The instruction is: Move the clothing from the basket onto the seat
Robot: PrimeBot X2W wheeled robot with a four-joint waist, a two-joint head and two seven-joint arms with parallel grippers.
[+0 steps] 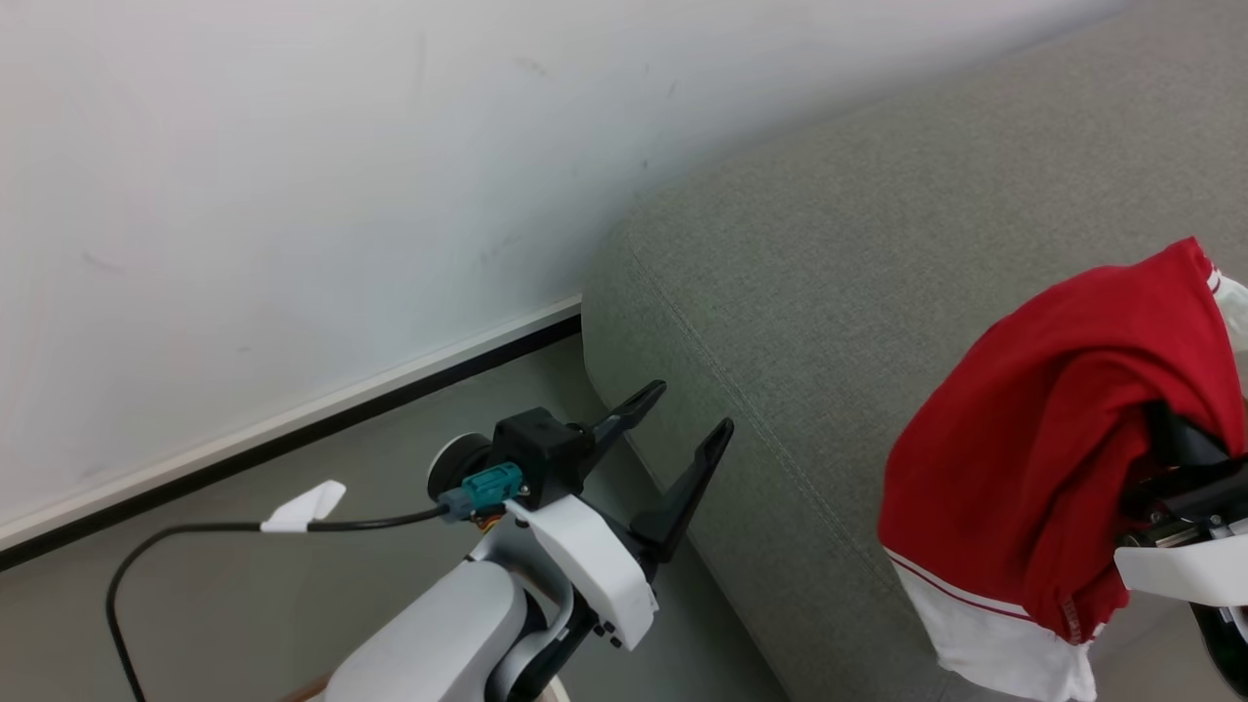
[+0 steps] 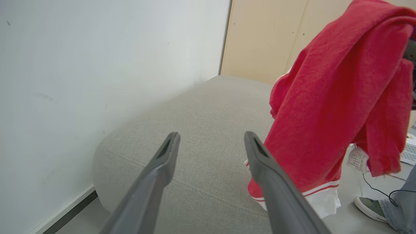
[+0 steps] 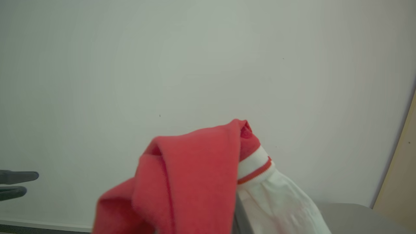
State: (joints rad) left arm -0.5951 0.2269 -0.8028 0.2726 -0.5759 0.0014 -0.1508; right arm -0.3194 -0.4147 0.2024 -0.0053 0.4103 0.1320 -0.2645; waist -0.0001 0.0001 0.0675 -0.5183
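A red garment with white striped trim, the clothing (image 1: pixel 1043 458), hangs draped over my right gripper (image 1: pixel 1175 444) above the front right part of the seat, a light grey sofa (image 1: pixel 858 292). Cloth covers that gripper's fingers, which seem shut on it. In the right wrist view the clothing (image 3: pixel 191 175) bunches over the fingers against the white wall. My left gripper (image 1: pixel 688 409) stands open with nothing in it beside the sofa's left end. The left wrist view looks between its fingers (image 2: pixel 165 156) at the sofa (image 2: pixel 201 123), with the clothing (image 2: pixel 328 107) hanging to the right. The basket is almost wholly out of view.
A white wall (image 1: pixel 292 175) with a dark baseboard (image 1: pixel 292 429) runs behind the sofa's left end. A black cable (image 1: pixel 175 546) trails from my left wrist. A person's shoe (image 2: pixel 369 204) and trouser leg stand on the floor right of the sofa. A beige panel (image 2: pixel 260 39) is behind.
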